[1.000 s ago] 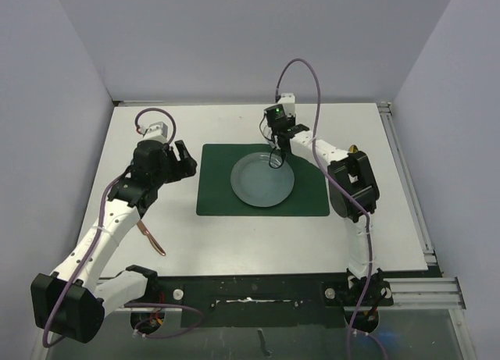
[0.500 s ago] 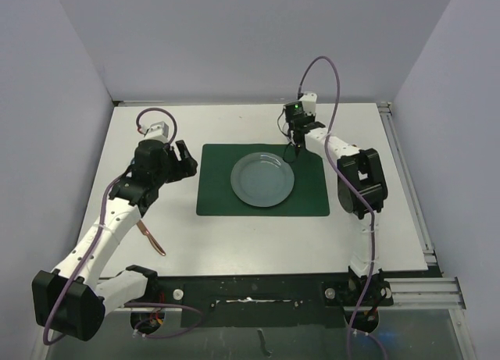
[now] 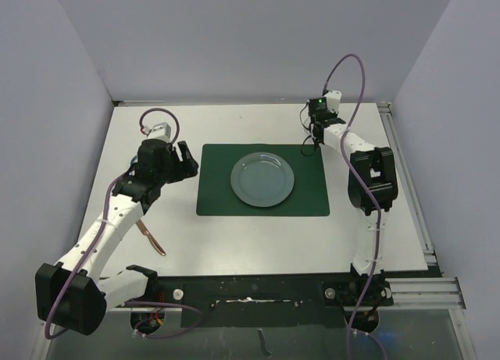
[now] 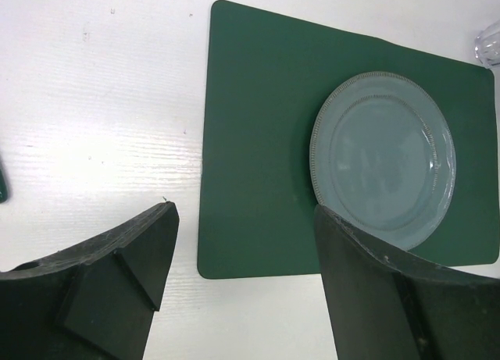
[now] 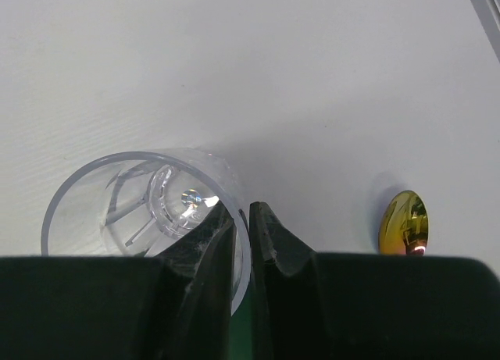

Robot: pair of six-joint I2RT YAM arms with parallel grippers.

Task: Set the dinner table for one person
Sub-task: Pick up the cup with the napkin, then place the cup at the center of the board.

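The dinner table (image 3: 234, 235) is a wide white top carrying a dark green placemat (image 3: 215, 184) (image 4: 258, 141). A grey-blue plate (image 3: 262, 180) (image 4: 383, 157) lies on the mat. My right gripper (image 3: 312, 145) (image 5: 244, 212) is at the mat's far right corner, shut on the rim of a clear drinking glass (image 5: 101, 196), one finger inside and one outside. That glass (image 4: 488, 44) shows at the edge of the left wrist view. My left gripper (image 3: 187, 158) (image 4: 244, 208) hangs open just left of the mat, with nothing between its fingers.
A copper-coloured utensil (image 3: 152, 239) lies on the table's left side, partly under my left arm. A shiny gold rounded piece (image 5: 404, 222) rests on the table to the right of the glass. A metal rail (image 3: 406, 180) runs along the table's right edge.
My right arm carried the glass from over the plate's far rim rightward and farther back, to the mat's far right corner. The left arm hardly moved.
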